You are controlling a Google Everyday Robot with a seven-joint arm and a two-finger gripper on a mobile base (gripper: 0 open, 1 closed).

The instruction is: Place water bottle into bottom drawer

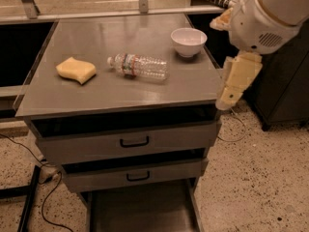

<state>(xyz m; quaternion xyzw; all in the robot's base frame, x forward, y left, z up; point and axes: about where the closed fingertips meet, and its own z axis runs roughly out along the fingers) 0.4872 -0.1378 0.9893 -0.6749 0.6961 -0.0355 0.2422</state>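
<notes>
The water bottle (140, 66) lies on its side near the middle of the grey cabinet top (96, 93), white cap pointing left. The bottom drawer (140, 209) is pulled out at floor level under the two handled drawers, and its dark tray looks empty. My gripper (228, 99) hangs down from the white arm (270, 13) just off the cabinet's right edge, well above the height of the top. It is to the right of the bottle, apart from it, and holds nothing that I can see.
A yellow sponge (76, 70) lies on the left of the top and a white bowl (188, 41) stands at the back right. A dark cabinet (285, 95) stands to the right. Cables (34, 163) run over the speckled floor at the left.
</notes>
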